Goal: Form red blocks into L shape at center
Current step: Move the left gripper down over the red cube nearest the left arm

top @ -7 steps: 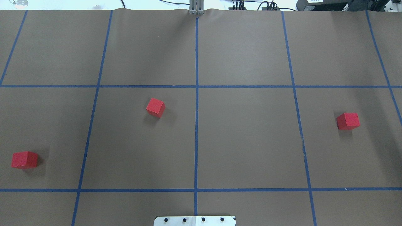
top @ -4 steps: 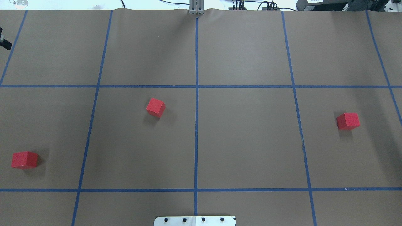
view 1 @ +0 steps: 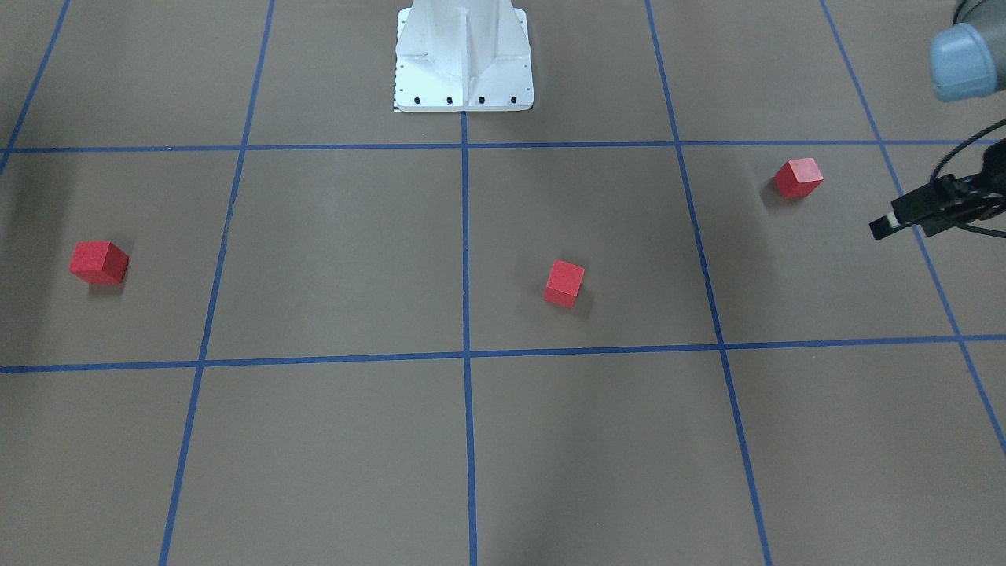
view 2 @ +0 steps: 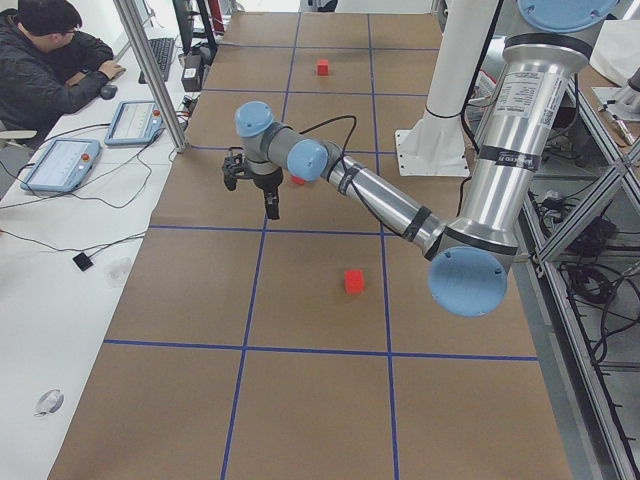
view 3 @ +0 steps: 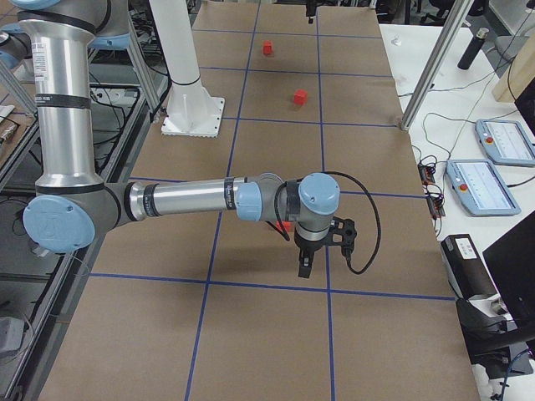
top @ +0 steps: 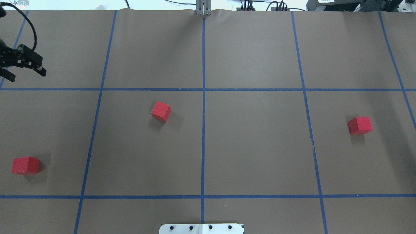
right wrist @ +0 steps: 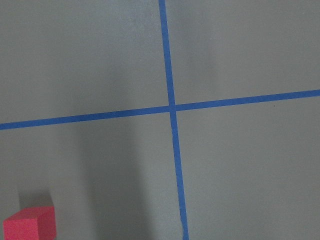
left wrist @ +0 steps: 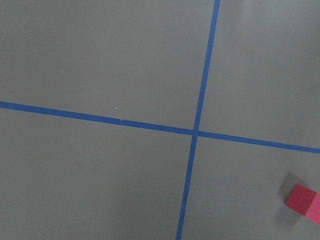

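Three red blocks lie apart on the brown grid: one (top: 161, 111) left of the center crossing (top: 203, 89), one (top: 25, 165) at the near left, one (top: 360, 125) at the right. My left gripper (top: 26, 75) hangs open and empty at the far left edge, well away from the blocks, and it also shows in the exterior left view (view 2: 250, 197). My right gripper (view 3: 322, 257) shows only in the exterior right view, beside the right block (view 3: 286, 225); it is open. Each wrist view catches a block at its lower corner (left wrist: 305, 202) (right wrist: 30, 224).
The white robot base plate (top: 201, 228) sits at the near middle edge. A metal post (top: 203, 8) and cables stand at the far edge. A person (view 2: 55, 55) sits at a side desk with control tablets (view 2: 60, 165).
My left gripper has come into the overhead view from the far left edge and moved inward over the table. The three blocks have not moved.
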Available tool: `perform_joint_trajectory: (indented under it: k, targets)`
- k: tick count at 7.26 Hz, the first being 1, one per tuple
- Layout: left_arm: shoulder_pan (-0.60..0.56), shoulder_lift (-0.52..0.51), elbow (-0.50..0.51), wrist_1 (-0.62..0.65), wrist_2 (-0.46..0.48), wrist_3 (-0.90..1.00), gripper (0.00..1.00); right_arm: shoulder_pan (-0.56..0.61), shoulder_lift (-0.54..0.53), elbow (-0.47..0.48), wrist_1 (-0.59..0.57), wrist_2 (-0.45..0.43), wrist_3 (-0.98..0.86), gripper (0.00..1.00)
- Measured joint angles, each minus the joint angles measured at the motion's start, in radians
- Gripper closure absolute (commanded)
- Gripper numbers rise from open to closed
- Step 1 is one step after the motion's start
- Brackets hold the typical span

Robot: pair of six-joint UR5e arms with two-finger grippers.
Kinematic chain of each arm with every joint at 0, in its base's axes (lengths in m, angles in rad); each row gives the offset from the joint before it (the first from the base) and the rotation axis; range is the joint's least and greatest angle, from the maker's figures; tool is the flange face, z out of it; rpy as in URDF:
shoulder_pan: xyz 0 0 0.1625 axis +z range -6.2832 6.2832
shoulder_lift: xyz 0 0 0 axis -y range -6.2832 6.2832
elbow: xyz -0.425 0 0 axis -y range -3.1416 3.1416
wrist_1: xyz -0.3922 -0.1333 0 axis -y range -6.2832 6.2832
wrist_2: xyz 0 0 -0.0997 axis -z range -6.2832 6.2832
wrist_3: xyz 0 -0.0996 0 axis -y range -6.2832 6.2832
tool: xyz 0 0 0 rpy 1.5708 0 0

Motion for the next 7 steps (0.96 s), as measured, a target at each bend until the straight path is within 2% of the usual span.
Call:
perform_joint_trajectory:
  k: [1,2,4,6,7]
  targets:
    - [0.047,0.087,-0.078,-0.031,0.066,-0.021,0.0,0.0,-0.001,-0.001,-0.001,0.0,0.0,0.01]
    - [0.068,0.221,-0.138,-0.137,0.092,-0.031,0.0,0.0,-0.002,-0.001,-0.001,0.0,0.0,0.01]
    - [0.084,0.478,-0.165,-0.451,0.106,-0.134,0.0,0.0,-0.004,-0.001,0.0,0.0,0.0,0.01]
    - [0.17,0.56,-0.161,-0.572,0.156,-0.311,0.0,0.0,-0.006,0.0,0.0,0.0,0.0,0.01]
    - [0.265,0.561,-0.154,-0.592,0.231,-0.396,0.0,-0.001,-0.006,0.0,0.0,0.0,0.0,0.01]
